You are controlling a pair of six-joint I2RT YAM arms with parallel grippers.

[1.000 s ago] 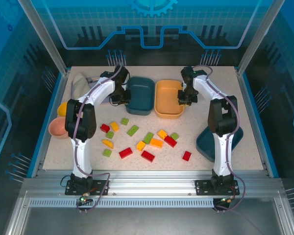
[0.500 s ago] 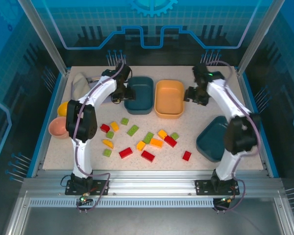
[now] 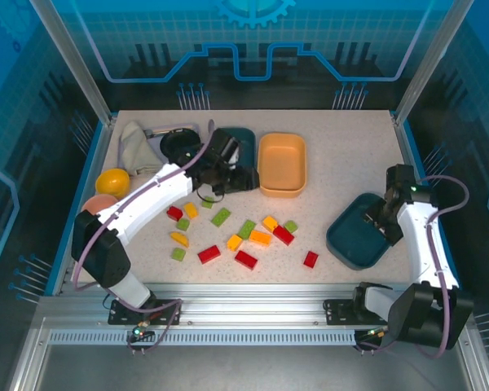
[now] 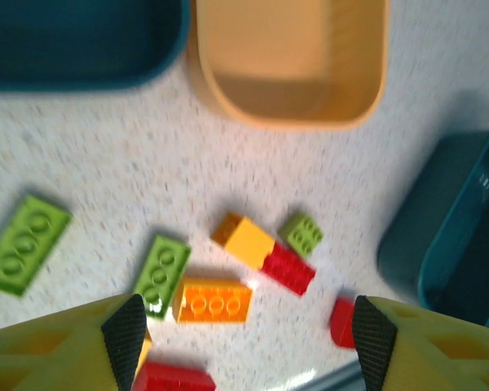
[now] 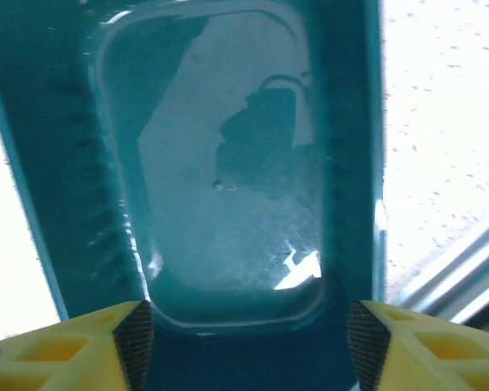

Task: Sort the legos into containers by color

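Left end effector (image 4: 248, 326) hangs released and empty near the red, orange and green legos (image 3: 246, 260) scattered on the counter (image 3: 350, 155), right end effector (image 5: 248, 334) released over an empty teal tray (image 5: 228, 204); sorting seems barely begun, so next calls for lowering squarely onto one small brick

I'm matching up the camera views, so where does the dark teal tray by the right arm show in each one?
Top external: dark teal tray at lower right, right of the bricks.
Left wrist: at the right edge.
Right wrist: centre, seen from above.
Shared landmark: the speckled table beside it.
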